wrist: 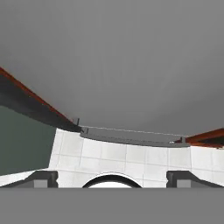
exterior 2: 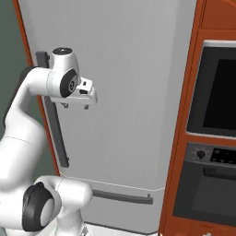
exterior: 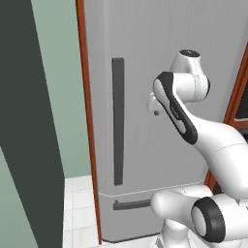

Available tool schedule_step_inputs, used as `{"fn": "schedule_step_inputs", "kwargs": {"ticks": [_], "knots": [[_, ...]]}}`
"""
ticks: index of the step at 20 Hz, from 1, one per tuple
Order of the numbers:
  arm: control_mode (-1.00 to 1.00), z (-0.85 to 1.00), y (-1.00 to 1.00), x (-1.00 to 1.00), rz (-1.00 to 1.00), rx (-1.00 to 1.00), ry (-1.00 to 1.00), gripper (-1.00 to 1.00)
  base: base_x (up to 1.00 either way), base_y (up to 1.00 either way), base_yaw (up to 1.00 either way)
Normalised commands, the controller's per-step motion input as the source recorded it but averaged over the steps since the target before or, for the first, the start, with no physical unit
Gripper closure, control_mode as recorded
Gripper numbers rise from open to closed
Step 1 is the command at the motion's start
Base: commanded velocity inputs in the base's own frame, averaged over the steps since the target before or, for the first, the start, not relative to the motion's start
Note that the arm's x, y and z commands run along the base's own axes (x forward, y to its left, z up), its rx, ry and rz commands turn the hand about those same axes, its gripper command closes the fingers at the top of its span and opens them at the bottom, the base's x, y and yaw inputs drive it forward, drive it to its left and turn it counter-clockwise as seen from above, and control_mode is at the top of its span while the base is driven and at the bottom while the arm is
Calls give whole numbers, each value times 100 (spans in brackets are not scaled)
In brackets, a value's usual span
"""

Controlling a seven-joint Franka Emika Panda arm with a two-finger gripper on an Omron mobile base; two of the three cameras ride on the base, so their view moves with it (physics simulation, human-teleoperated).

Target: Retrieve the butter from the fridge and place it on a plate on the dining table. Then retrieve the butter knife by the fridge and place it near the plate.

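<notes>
Before closed fridge (exterior 2: 120, 92), end effector (exterior 2: 75, 106) spread wide and empty, vertical handle (exterior: 117, 121) partly hidden by arm

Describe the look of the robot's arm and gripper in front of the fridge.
The arm is glossy white with rounded, bulbous links and dark grey to black joint bands and caps. The gripper is a small white block with two short dark finger tips. No cables show.

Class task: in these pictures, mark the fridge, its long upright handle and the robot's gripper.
fridge (exterior: 145, 58): left base view, bare door panel.
upright handle (exterior: 117, 121): left base view, middle of the dark bar.
gripper (exterior 2: 75, 107): right base view, midway between its open fingertips.
</notes>
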Motion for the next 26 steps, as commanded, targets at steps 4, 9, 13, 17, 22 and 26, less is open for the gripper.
{"fn": "schedule_step_inputs", "kwargs": {"ticks": [4,9,13,17,22,26], "knots": [[100,0,0,0,0,0,0,-100,-4,44,-2],[100,0,0,0,0,0,0,-100,0,47,-10],[100,0,0,0,0,0,0,-100,-16,38,-7],[100,0,0,0,0,0,0,-100,-22,38,-9],[100,0,0,0,0,0,0,-100,-16,43,-7],[100,0,0,0,0,0,0,-100,-19,41,-9]]}}
